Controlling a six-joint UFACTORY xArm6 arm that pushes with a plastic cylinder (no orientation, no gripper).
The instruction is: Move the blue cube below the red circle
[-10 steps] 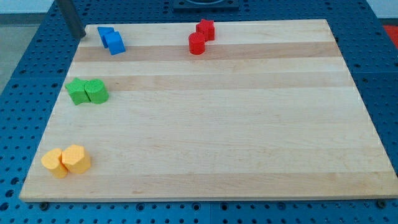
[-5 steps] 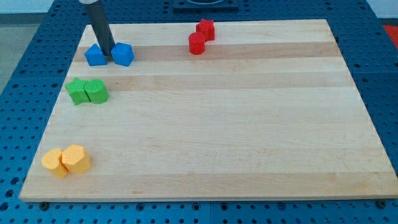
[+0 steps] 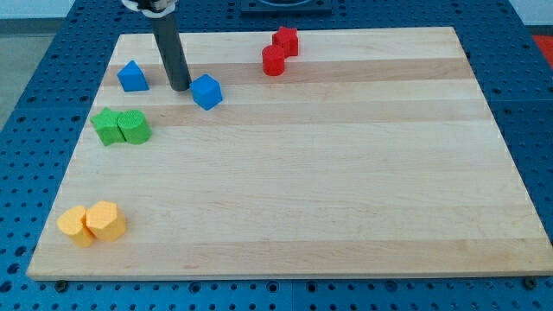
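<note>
We see the blue cube point(image 3: 206, 92) lying in the upper left part of the wooden board point(image 3: 346, 190), turned so that one corner points toward the view's bottom; its top face is a lighter blue than its sides. It sits well to the view's left of the red circle point(image 3: 273, 60) and a little lower. My tip point(image 3: 180, 87) stands just beside the cube on its left side, touching it or nearly so (we cannot tell which). The arm ends in a plain dark rod, so there are no jaws to open or close and it holds nothing.

Further left, a second blue block point(image 3: 132, 76) with a peaked top rests apart from the rod. Another red block point(image 3: 286, 41) touches the red circle at its upper right. Two green blocks point(image 3: 120, 127) sit together near the left edge, and two yellow blocks point(image 3: 92, 223) sit together in the lower left corner.
</note>
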